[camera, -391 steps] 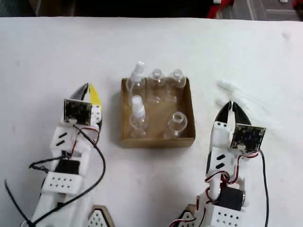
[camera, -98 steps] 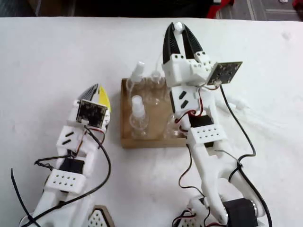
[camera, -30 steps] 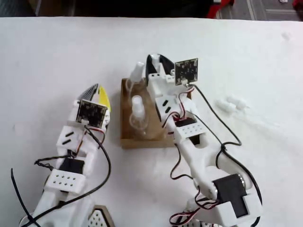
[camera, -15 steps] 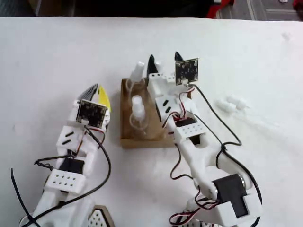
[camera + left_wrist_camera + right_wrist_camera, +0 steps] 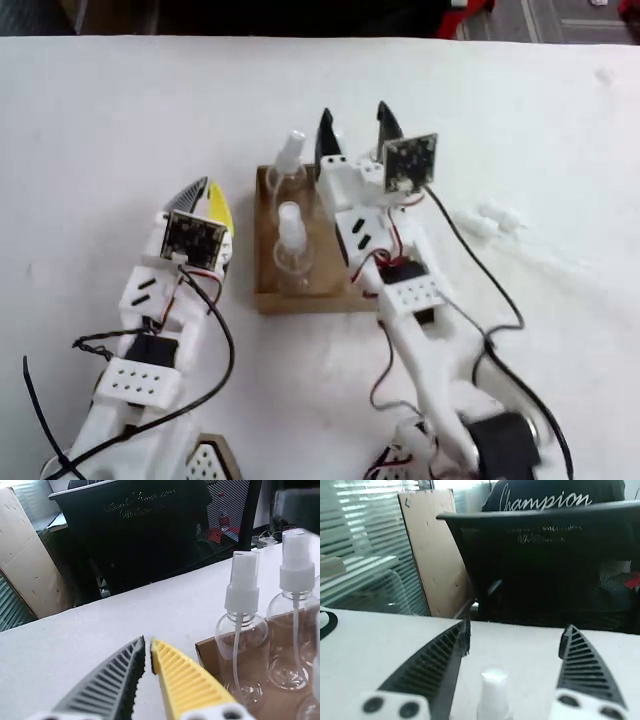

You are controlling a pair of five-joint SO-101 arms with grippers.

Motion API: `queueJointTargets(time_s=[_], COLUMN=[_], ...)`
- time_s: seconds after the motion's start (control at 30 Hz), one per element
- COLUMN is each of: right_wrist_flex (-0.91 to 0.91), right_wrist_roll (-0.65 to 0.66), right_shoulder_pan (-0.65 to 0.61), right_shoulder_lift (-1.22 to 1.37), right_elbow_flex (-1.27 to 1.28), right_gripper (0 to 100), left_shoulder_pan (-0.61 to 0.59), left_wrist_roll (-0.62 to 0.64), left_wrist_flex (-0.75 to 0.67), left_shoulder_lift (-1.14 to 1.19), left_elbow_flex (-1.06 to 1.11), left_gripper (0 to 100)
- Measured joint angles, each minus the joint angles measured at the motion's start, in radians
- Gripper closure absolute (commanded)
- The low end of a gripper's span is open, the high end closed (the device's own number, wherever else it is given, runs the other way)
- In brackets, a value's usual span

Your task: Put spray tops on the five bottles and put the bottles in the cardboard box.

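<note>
A white table with a soft, faintly wrinkled surface holds a shallow, square cardboard box of plain brown board near its middle. Along the box's left side stand two round bottles of clear plastic, each with a slim white sprayer fitted: the rear bottle in the back corner and the front bottle just ahead of it. In the left wrist view, thin tubes run down inside their see-through bodies. The left gripper rests over the table just left of the box, apart from it. Its tapered, ridged fingers, one grey and one yellow, are pressed together at the tips, with only a thin slit between them, and they hold nothing. The right gripper hangs over the back of the box, its white blocky arm covering the box's right half. Its two black, pointed, saw-ridged fingers are spread wide. A white spray top, a small rounded cylinder, stands upright in the gap between them, touching neither. Two loose spray tops lie on the bare table, off to the right of the box and well apart from it.
</note>
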Motion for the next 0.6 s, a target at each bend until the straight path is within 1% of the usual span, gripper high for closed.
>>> queueJointTargets(time_s=[0.07, 0.13, 0.2, 0.27, 0.37, 0.47, 0.6], right_wrist_flex=[0.058, 0.155, 0.275, 0.417, 0.641, 0.853, 1.022], right_wrist_roll=[0.0, 0.0, 0.0, 0.0, 0.0, -0.026, -0.026], right_shoulder_pan=[0.0, 0.0, 0.008, 0.046, 0.149, 0.284, 0.456], right_shoulder_lift=[-0.094, -0.192, -0.287, -0.373, -0.459, -0.471, -0.41], right_elbow_flex=[0.009, 0.009, -0.003, -0.043, -0.152, -0.281, -0.411], right_gripper=[74.4, 74.5, 74.5, 74.5, 74.5, 74.5, 74.9], left_shoulder_pan=[0.0, 0.0, 0.0, 0.0, 0.0, 0.0, 0.0], left_wrist_roll=[0.0, 0.0, 0.0, 0.0, 0.0, 0.0, 0.0], left_wrist_flex=[0.0, 0.0, 0.0, 0.0, 0.0, 0.0, 0.0], left_shoulder_lift=[0.0, 0.0, 0.0, 0.0, 0.0, 0.0, 0.0], left_elbow_flex=[0.0, 0.0, 0.0, 0.0, 0.0, 0.0, 0.0], left_gripper=[98, 98, 98, 98, 98, 98, 98])
